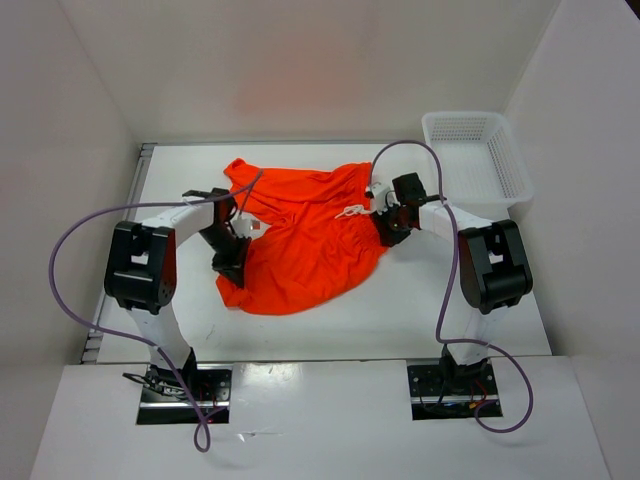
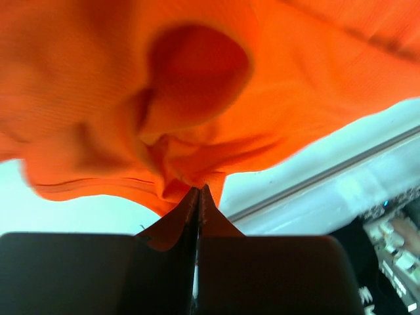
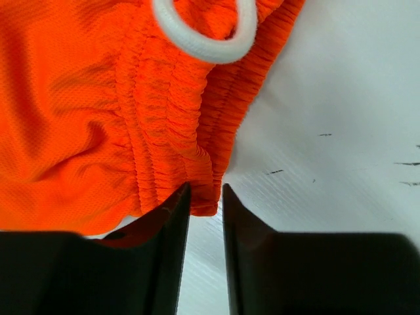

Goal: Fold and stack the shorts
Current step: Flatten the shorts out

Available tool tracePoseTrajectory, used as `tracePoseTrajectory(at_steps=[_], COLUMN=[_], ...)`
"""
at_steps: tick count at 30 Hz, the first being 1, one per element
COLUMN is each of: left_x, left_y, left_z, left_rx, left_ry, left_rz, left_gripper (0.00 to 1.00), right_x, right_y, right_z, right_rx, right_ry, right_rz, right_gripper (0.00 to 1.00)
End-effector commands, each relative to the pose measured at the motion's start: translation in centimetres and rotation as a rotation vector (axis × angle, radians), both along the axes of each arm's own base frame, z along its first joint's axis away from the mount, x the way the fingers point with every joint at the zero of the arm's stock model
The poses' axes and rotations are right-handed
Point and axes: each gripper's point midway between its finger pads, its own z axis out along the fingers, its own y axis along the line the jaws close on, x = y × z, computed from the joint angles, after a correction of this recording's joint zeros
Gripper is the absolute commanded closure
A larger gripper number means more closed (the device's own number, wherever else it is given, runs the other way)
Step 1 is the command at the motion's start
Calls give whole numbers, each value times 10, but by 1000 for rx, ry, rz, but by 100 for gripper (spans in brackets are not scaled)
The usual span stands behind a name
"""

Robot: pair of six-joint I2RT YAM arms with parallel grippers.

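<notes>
The bright orange shorts lie crumpled on the white table between my two arms, waistband and white drawstring to the right. My left gripper is at their left edge. In the left wrist view it is shut on a pinch of orange fabric, which hangs bunched above the table. My right gripper is at the waistband's right end. In the right wrist view it is slightly open, the gathered waistband just at its tips, with the drawstring loop beyond.
A white mesh basket stands at the back right corner of the table. White walls close in the table on the left, back and right. Purple cables loop from both arms.
</notes>
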Motion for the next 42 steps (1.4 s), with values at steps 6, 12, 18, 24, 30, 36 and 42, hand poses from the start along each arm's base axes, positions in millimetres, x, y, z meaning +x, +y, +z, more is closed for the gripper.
tracePoseTrajectory(at_steps=[6,12,18,24,30,36,42], left_x=[6,6,-7,-19,-25,-25,-25], left_y=[3,1,2,8,15,15,15], left_z=[18,19,15,9,3,3,3], left_rx=[-45,-59,-55,-21,16,16,16], left_ry=[-36,-34,3,40,55,55,55], left_rz=[41,43,44,41,36,36,36], left_gripper=[100,100,100,100,100,100,100], right_x=[-2,-10,-39,-56,-56,-47,-46], right_y=[5,17,41,38,47,53,28], right_z=[-1,-15,-9,-25,12,28,-7], right_rx=[-7,31,127,99,141,216,45], right_ry=[-4,47,159,217,203,196,169], right_rz=[52,88,233,244,338,151,-137], right_gripper=[39,38,42,43,37,25,23])
